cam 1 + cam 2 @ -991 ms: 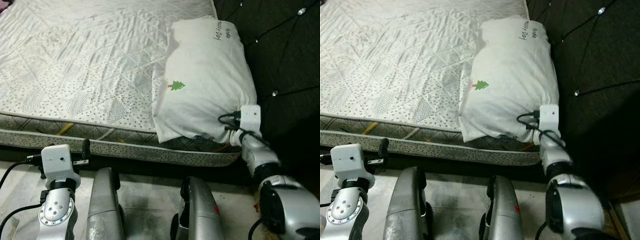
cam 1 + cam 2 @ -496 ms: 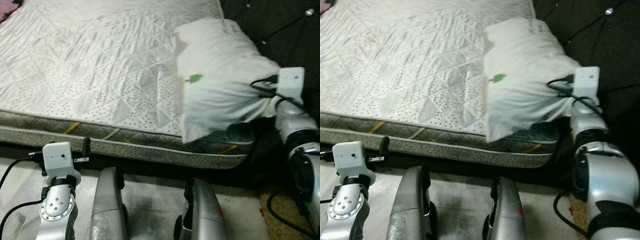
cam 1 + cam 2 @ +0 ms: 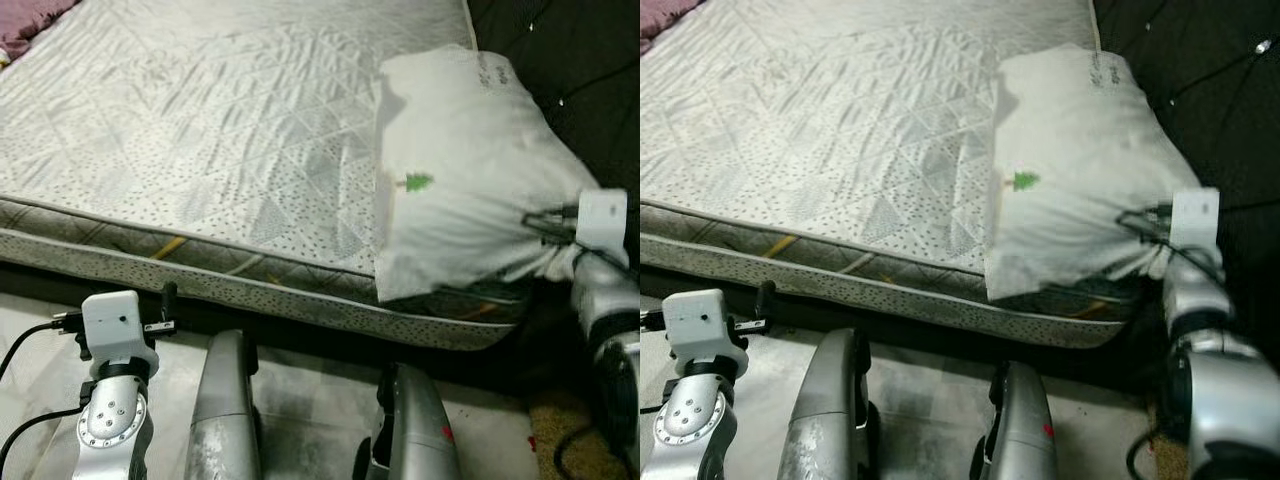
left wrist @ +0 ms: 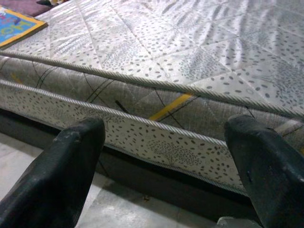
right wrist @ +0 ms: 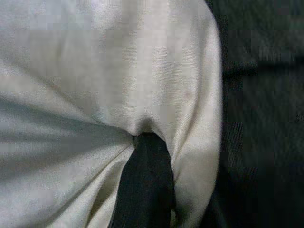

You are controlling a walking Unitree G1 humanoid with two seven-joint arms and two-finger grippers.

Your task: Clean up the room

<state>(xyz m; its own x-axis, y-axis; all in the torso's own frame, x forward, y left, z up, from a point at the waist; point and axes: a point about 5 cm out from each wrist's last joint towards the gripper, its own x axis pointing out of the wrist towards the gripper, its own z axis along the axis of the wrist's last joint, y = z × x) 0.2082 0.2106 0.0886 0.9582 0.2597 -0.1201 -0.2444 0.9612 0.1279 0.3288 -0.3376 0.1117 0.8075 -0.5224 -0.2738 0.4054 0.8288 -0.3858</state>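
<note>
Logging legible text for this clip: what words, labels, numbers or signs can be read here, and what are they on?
Dark handwriting near the top corner of the white pillow: too small and blurred to read.
Green tree mark on the pillow: a picture, no words.
Colourful book on the mattress: print unreadable.

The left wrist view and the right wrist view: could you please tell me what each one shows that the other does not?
The left wrist view looks past the open left gripper at the side of the mattress, with a colourful book at its far corner. The right wrist view is close on the white pillow, its fabric bunched around a black finger of the right gripper, with the dark headboard beside it. Both look along black gripper fingers at bedding.
</note>
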